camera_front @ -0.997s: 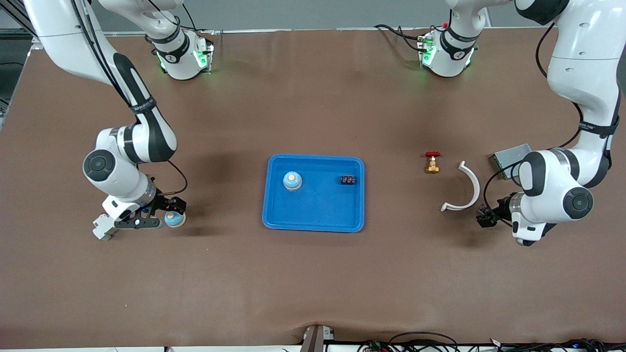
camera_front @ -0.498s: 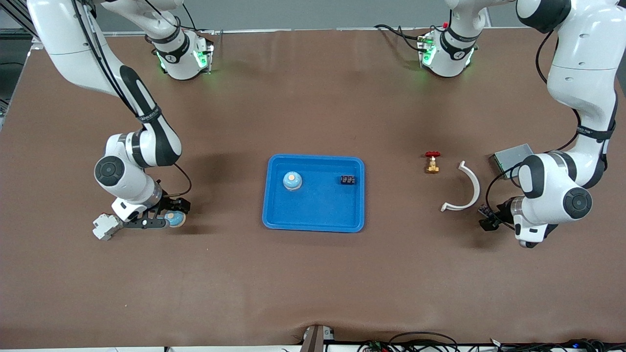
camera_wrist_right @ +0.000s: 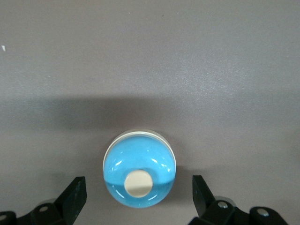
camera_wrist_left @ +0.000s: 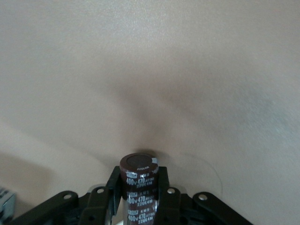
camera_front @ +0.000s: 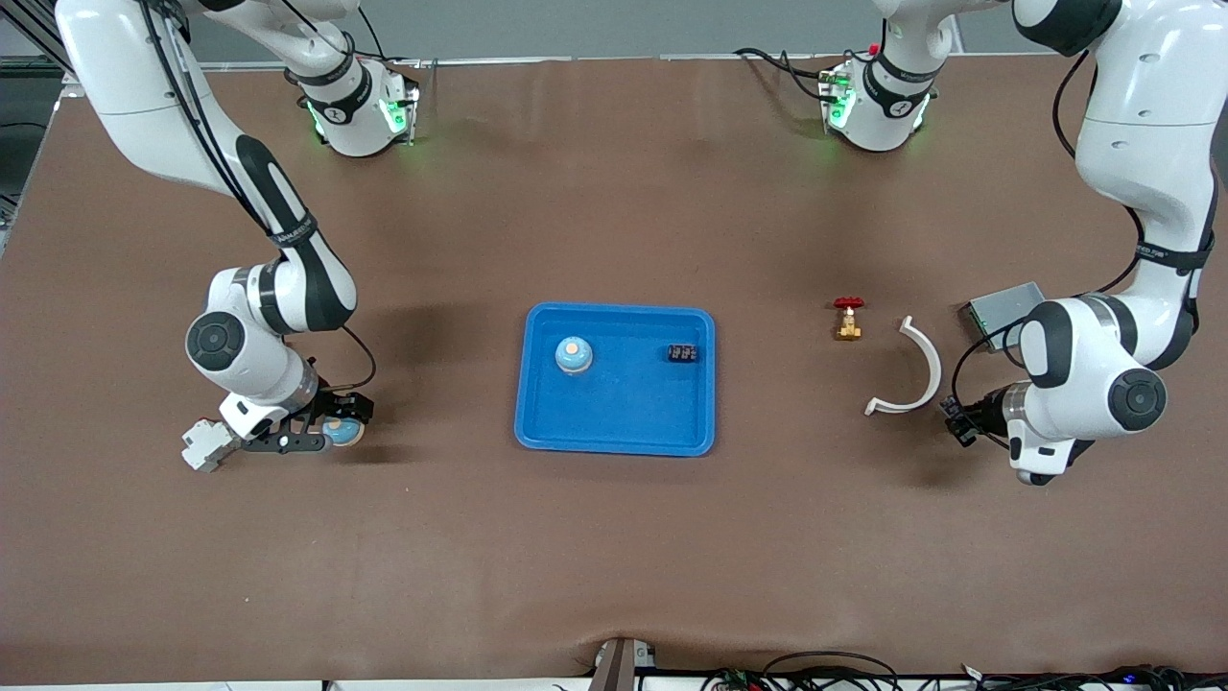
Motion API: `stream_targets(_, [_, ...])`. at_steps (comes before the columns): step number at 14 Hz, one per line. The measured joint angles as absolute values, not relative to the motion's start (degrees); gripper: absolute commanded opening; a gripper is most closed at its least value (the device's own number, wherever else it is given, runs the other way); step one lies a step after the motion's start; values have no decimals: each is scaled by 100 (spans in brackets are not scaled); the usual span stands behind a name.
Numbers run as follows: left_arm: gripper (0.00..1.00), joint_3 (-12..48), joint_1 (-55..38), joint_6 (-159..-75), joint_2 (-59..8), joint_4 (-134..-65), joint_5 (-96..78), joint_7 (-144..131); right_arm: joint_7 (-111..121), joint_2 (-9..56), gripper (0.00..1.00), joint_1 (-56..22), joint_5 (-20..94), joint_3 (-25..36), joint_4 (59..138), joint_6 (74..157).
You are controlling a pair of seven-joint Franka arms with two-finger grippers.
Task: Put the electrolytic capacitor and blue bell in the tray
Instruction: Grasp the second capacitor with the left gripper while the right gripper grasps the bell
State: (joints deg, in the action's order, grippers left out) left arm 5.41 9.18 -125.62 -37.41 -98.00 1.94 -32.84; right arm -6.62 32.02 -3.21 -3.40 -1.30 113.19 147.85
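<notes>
Capacitor point(camera_wrist_left: 139, 187), brown sleeve marked "400V 470", sits clamped in the left claw point(camera_wrist_left: 138, 197) near the white curved piece point(camera_front: 909, 369). Right claw point(camera_wrist_right: 138, 197) spread wide round a blue bell point(camera_wrist_right: 139, 175) on the surface. Blue tray point(camera_front: 614, 422) holds another bell point(camera_front: 573, 355) & a black part point(camera_front: 682, 353).

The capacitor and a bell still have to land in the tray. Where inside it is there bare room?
Inside the tray, the half nearer the front camera is bare, as is the strip between the bell and the small black part. Those two crowd the farther half.
</notes>
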Motion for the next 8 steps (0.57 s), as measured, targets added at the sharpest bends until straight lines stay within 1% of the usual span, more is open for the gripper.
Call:
stream_targets(1, [0,559,908,-12399,-3609,-9786,194,-3284,-662,3224,100,-314,-340,-130,11299,14785])
stream_targets(2, [0,596,893,-12257,-3466,-9772,194,-3307,-662,3233,92,-312,-340,-130,11288,14786])
stream_targets(3, [0,670,879,-12154,-3328,-9765,194,-3443,-662,3238,67,-311,-340,-130,11285,14785])
stream_targets(4, [0,794,870,-12092,-3215,-9765,194,-3734,-662,3242,37,-311,-340,-132,11284,14785])
stream_targets(5, [0,973,861,-12058,-3140,-9765,194,-4161,-663,3245,15,-311,-340,-138,11283,14785])
stream_targets(6, [0,1180,837,-12052,-3107,-9762,194,-4647,-665,3246,0,-311,-339,-148,11281,14785])
stream_targets(8, [0,1458,645,-12056,-3103,-9733,194,-5585,-669,3251,0,-311,-338,-166,11242,14785])
